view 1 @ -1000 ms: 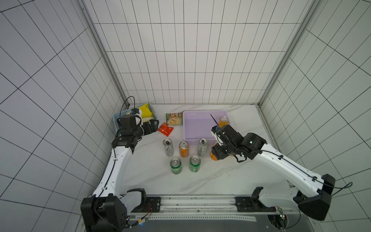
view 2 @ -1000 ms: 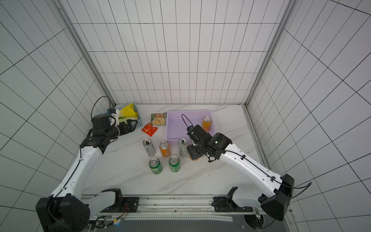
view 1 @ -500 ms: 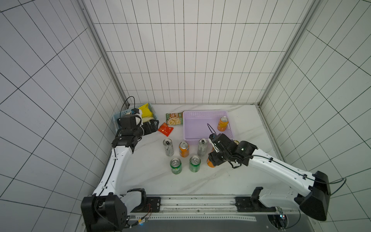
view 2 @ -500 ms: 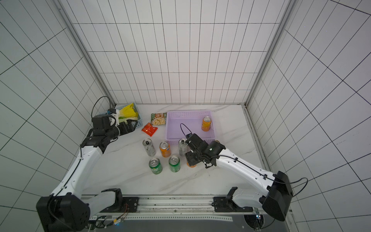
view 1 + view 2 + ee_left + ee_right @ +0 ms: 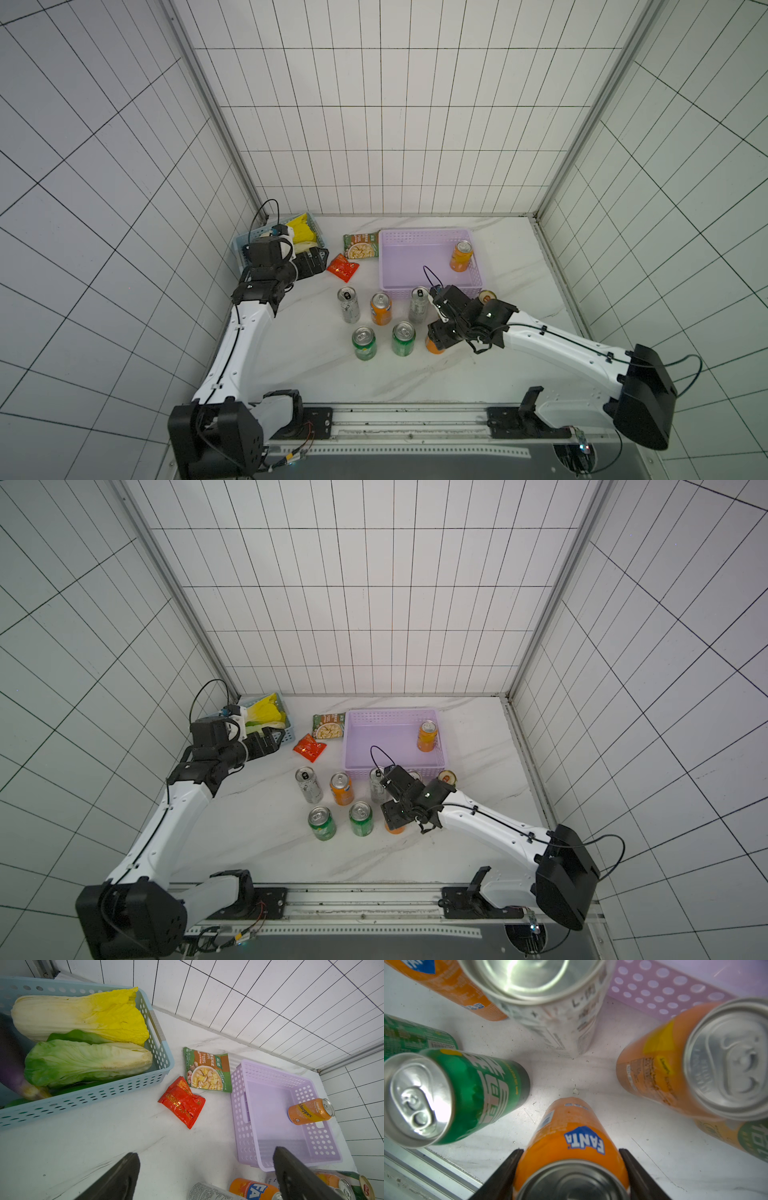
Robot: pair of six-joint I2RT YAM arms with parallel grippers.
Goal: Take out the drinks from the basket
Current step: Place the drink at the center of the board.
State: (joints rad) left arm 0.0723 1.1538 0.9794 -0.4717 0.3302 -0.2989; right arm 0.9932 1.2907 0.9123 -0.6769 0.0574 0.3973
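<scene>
R gripper (image 5: 572,1159) is clamped on an orange metal "FANTA" can (image 5: 566,1122), crowded by a green metal can (image 5: 467,1093) just beside it, outside the lilac perforated plastic basket (image 5: 385,257). L gripper (image 5: 205,1152) is held wide apart, nothing btwn its fingers. One orange "Schweppes" can (image 5: 309,1112) is seen upright inside that basket.

Dim, even overhead light, wrist views brighter (edges blurred, stretched).

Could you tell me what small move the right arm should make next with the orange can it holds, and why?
Probably open the right gripper and let go: its jaws clasp the orange Fanta can, which stands upright and seems to rest on the table beside a green can, outside the basket. One Schweppes can is left inside.
</scene>
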